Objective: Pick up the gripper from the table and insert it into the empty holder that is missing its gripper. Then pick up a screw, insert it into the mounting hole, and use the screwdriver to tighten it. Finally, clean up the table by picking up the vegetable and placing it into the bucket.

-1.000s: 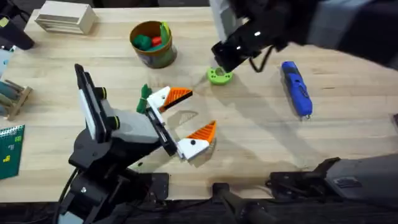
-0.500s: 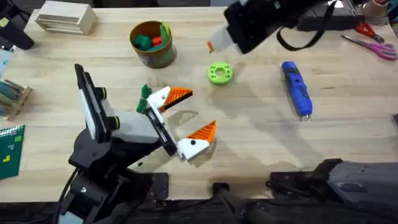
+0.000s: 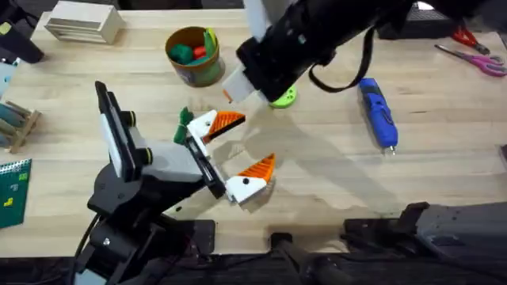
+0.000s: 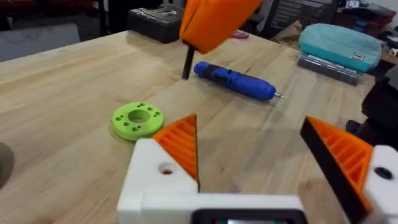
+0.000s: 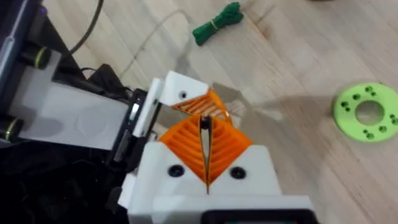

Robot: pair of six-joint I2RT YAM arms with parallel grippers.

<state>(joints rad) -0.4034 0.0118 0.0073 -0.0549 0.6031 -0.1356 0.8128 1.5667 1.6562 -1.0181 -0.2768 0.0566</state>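
Observation:
My left gripper [image 3: 242, 145] is open above the table [image 3: 333, 158], and each of its white holders [image 3: 204, 125] carries an orange gripper wedge [image 3: 228, 120]. A mounting hole [image 4: 165, 168] shows in one white finger. My right gripper [image 3: 231, 93] reaches in from the back right and hangs just behind it. In the right wrist view its orange pads [image 5: 186, 146] are shut on a thin dark screw [image 5: 204, 124]. The blue screwdriver [image 3: 378, 112] lies to the right. The dark-green vegetable [image 3: 184, 123] lies beside the left gripper. The bucket [image 3: 194, 57] stands at the back.
A lime-green disc with holes [image 3: 283, 98] sits partly under the right arm. Red-handled scissors [image 3: 474, 57] lie at the far right. A white slatted box [image 3: 79, 22] stands at the back left, and a small wooden rack [image 3: 17, 123] at the left edge.
The right arm lifted off the green disc, then swung left and forward to just behind the left gripper's fingers. The left arm has not moved.

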